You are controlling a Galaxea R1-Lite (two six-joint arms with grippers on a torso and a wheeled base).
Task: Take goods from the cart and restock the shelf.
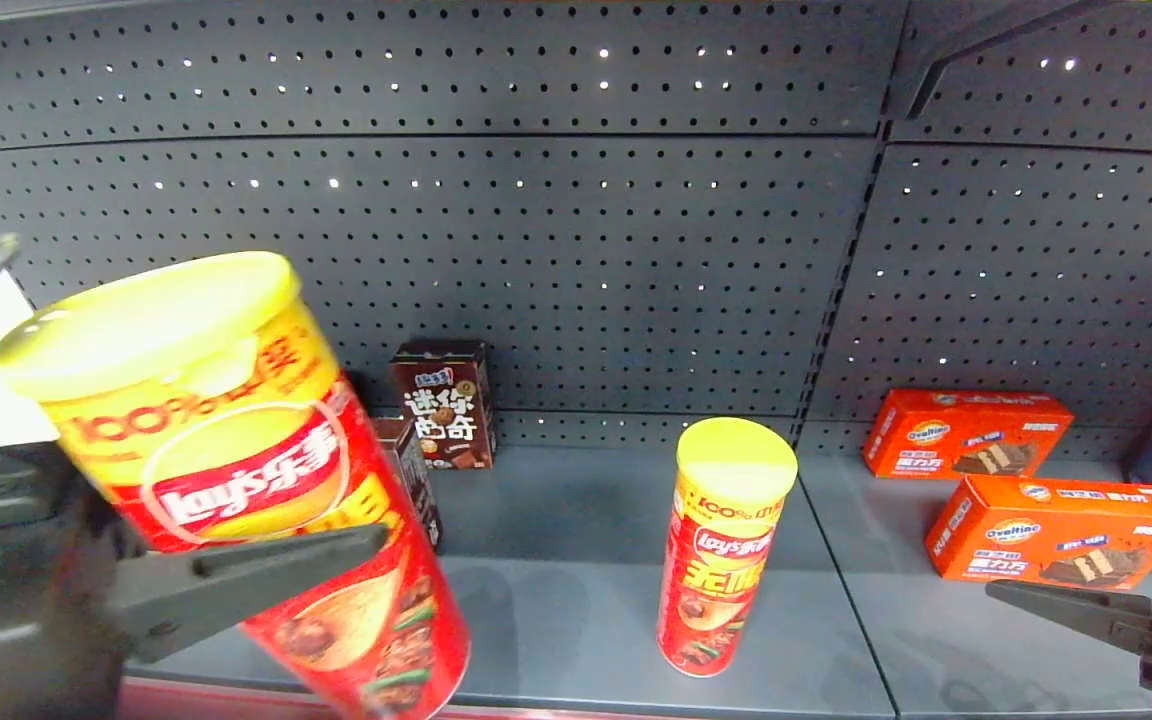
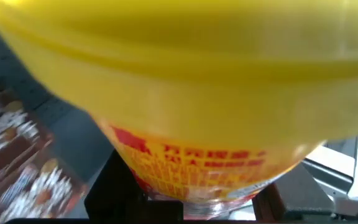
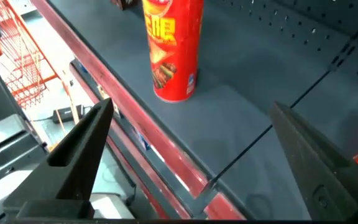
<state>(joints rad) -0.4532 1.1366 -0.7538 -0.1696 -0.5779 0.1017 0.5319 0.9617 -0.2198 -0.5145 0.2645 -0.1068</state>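
A tall red chips can with a yellow lid point(image 1: 236, 470) hangs tilted over the shelf's front left, and my left gripper point(image 1: 356, 560) is shut on its body. One dark finger point(image 1: 236, 580) crosses the can's front. In the left wrist view the can's yellow lid point(image 2: 185, 74) is very close. A second, matching chips can point(image 1: 731, 545) stands upright mid-shelf; it is also seen as the red can point(image 3: 171, 46) beyond my right gripper point(image 3: 191, 155), which is open and holds nothing. That right gripper point(image 1: 1036, 598) sits low at the shelf's front right.
Small brown boxes point(image 1: 443, 402) stand at the back left of the grey shelf point(image 1: 576, 520), with more brown boxes point(image 2: 17, 162) beside the held can. Two orange boxes point(image 1: 966, 430) point(image 1: 1056, 530) lie at right. The shelf's red front edge point(image 3: 135, 118) and an orange cart frame point(image 3: 17, 56) are below.
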